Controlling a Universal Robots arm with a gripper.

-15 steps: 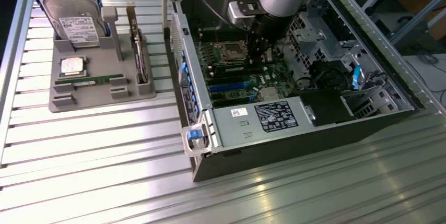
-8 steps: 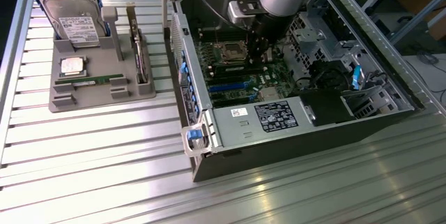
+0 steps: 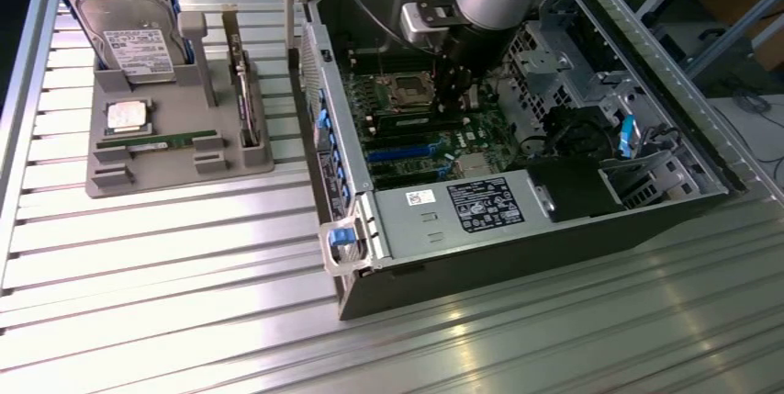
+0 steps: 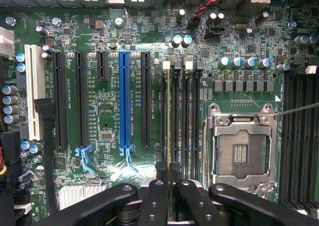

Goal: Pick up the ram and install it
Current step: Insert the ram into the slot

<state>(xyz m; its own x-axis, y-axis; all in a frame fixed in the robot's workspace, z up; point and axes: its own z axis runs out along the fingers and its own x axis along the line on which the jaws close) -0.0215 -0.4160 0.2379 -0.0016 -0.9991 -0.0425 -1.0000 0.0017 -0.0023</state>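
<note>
My gripper [image 4: 172,186] hangs inside the open computer case, over the motherboard [image 4: 109,136] and beside the empty CPU socket [image 4: 240,151]. Its black fingers [image 4: 154,201] are shut on the ram [image 4: 174,131], a thin green stick seen edge-on. The stick lines up with the row of memory slots [image 4: 192,116]; I cannot tell whether it touches a slot. From the exterior view, the gripper [image 3: 456,91] sits low over the board next to the socket [image 3: 405,89]. A second green ram stick [image 3: 160,141] lies flat in the grey holder tray [image 3: 147,178].
The tray also holds a silver hard drive [image 3: 128,31], a square silver CPU chip [image 3: 127,116] and a card standing on edge [image 3: 249,100]. The case walls [image 3: 319,137], power supply [image 3: 472,206] and drive cage [image 3: 576,73] close in around the arm.
</note>
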